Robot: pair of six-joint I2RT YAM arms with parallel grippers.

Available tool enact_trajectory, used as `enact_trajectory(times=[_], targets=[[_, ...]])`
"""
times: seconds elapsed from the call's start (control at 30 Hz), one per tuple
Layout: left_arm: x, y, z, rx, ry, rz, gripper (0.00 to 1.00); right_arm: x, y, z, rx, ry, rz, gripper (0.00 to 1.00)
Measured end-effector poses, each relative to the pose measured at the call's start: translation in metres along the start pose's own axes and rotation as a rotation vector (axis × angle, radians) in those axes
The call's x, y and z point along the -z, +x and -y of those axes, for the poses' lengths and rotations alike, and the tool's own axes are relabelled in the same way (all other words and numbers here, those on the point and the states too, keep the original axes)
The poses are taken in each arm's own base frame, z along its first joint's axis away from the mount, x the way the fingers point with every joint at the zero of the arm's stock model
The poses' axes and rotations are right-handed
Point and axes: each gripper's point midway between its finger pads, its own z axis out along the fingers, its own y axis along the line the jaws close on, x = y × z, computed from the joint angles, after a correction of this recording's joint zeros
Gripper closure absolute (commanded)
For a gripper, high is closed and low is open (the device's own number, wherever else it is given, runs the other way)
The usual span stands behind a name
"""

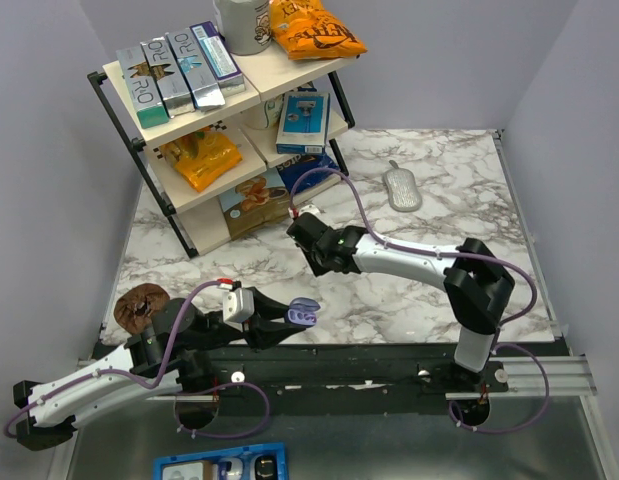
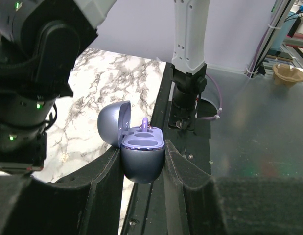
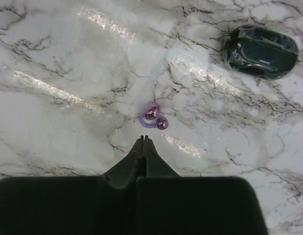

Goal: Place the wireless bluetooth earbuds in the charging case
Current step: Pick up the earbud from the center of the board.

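The lavender-blue charging case (image 2: 143, 159) is clamped between my left gripper's (image 2: 143, 164) black fingers, held off the table near its front edge (image 1: 303, 315). Its lid (image 2: 111, 126) stands open, and a purple piece (image 2: 145, 123) sticks up from the far socket. A translucent purple earbud (image 3: 153, 116) with two shiny bulbs lies on the marble just beyond my right gripper (image 3: 145, 139). That gripper is shut, tips pressed together with nothing between them. Seen from above, my right gripper (image 1: 312, 243) hovers mid-table and hides the earbud.
A glossy black oval object (image 3: 260, 51) lies on the marble to the right of the earbud. A grey oval pad (image 1: 401, 187) sits further back. A shelf rack (image 1: 229, 130) with boxes and snack bags stands at the back left, and a brown round item (image 1: 139, 305) at the left edge.
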Motion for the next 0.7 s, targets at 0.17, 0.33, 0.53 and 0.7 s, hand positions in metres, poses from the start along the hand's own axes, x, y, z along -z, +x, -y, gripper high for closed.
enact_trajectory(times=[0.17, 0.33, 0.53, 0.7], targets=[[0.0, 0.0, 0.0, 0.0, 0.0, 0.0, 1.0, 0.011, -0.008, 0.002, 0.021, -0.015, 0.026, 0.7], [0.0, 0.0, 0.0, 0.0, 0.0, -0.001, 1.0, 0.004, 0.002, -0.004, 0.054, -0.043, -0.014, 0.65], [0.0, 0.0, 0.0, 0.0, 0.0, -0.001, 1.0, -0.002, 0.009, -0.007, 0.092, -0.066, -0.027, 0.68], [0.0, 0.0, 0.0, 0.0, -0.001, -0.001, 1.0, -0.006, 0.012, -0.007, 0.131, -0.074, -0.023, 0.68]])
